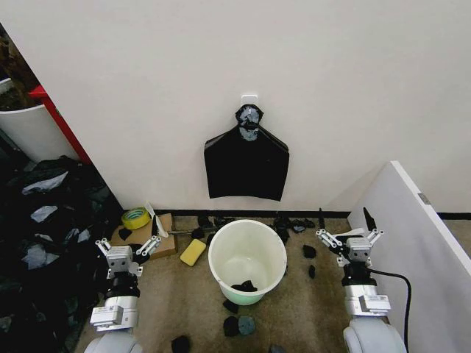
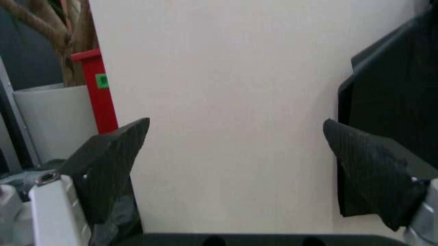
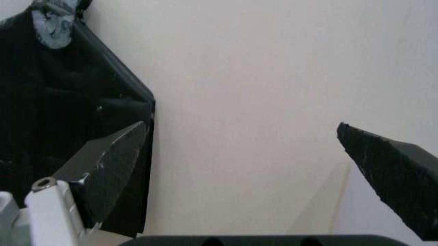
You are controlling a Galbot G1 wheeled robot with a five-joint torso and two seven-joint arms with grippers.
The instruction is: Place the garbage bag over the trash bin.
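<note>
Plain off-white wall (image 1: 221,66) w/ black baseboard strip (image 1: 316,214), brown carpet floor (image 1: 176,301). White angled partition panel (image 1: 412,228) at right; large white cylinder w/ red edge (image 1: 29,125) at left, evenly lit

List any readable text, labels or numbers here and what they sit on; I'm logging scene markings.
No text can be read.
Green sticker on the red post: too blurred to tell if it carries words.
Yellow tape roll: no legible print.
Trash bin: plain, unmarked.
</note>
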